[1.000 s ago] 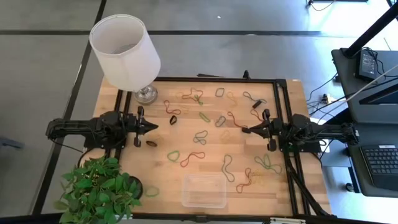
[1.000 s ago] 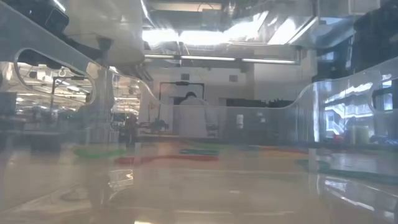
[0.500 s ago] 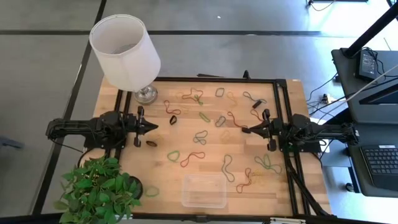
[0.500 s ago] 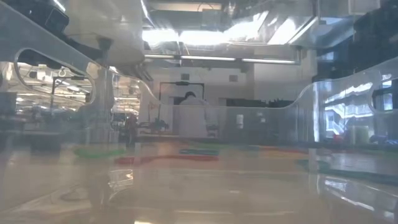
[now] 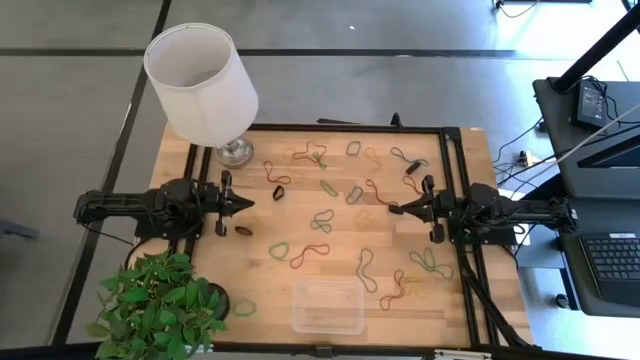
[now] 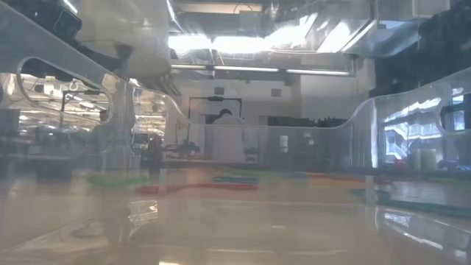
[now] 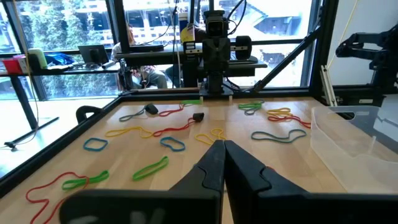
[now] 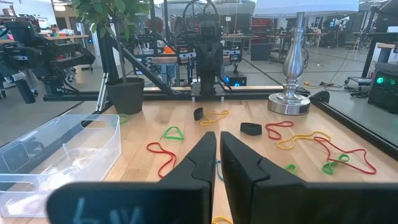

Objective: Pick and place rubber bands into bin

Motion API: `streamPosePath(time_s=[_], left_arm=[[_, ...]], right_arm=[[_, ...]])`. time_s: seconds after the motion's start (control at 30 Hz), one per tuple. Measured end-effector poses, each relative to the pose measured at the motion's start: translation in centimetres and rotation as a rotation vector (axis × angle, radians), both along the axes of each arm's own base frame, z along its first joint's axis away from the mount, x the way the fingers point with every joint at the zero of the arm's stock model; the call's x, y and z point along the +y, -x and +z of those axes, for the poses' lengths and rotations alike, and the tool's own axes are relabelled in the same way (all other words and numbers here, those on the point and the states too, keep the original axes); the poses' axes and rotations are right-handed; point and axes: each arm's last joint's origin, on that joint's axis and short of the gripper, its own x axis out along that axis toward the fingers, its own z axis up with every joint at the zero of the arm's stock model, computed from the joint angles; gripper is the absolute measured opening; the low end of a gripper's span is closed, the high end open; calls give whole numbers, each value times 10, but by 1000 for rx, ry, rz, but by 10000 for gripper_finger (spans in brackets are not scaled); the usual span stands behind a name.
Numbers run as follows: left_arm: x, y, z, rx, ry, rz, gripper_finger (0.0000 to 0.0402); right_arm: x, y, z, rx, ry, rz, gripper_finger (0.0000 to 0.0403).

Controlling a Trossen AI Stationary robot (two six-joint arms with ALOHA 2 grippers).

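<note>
The rubber bands [image 5: 322, 222] lie scattered on the worktop [image 5: 467, 312] between the two facing arms. The bin [image 5: 327, 306] sits well apart from both. Left jaws [image 5: 248, 203] and right jaws [image 5: 392, 209] are pressed together, holding nothing.

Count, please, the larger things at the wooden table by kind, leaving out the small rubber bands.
White-shaded lamp with a shiny metal base: 1
Green leafy plant in a black pot: 1
Clear plastic rectangular bin: 1
Dark two-finger grippers: 2 (left gripper, right gripper)
Total: 5
</note>
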Motion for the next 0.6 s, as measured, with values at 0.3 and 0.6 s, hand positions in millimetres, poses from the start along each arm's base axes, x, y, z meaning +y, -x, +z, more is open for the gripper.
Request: streamPosePath(time_s=[0.3,0.6], left_arm=[[0,0,0,0,0,0,6],[0,0,0,0,0,0,6]], right_arm=[[0,0,1,-4,-100,13,22],[2,-1,36,-13,-40,65,2]])
